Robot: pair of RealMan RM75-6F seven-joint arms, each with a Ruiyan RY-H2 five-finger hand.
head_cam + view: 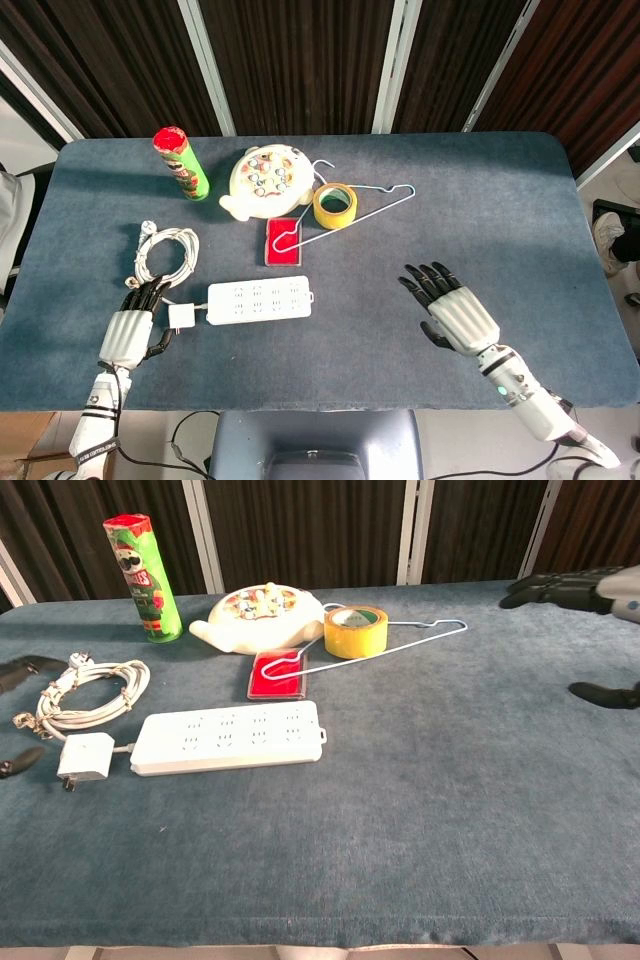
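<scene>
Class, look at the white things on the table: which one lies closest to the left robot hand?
The small white plug, lying by the thumb of the left robot hand; the power strip lies farther off.

White power strip [259,298], yellow tape roll [335,205], seemingly red case [284,241]

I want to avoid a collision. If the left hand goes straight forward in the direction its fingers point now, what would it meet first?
Probably the coiled white cable. The left hand lies open, fingers pointing away from the robot, and the coil sits just beyond them. The plug lies beside the hand, likely off that line.
</scene>
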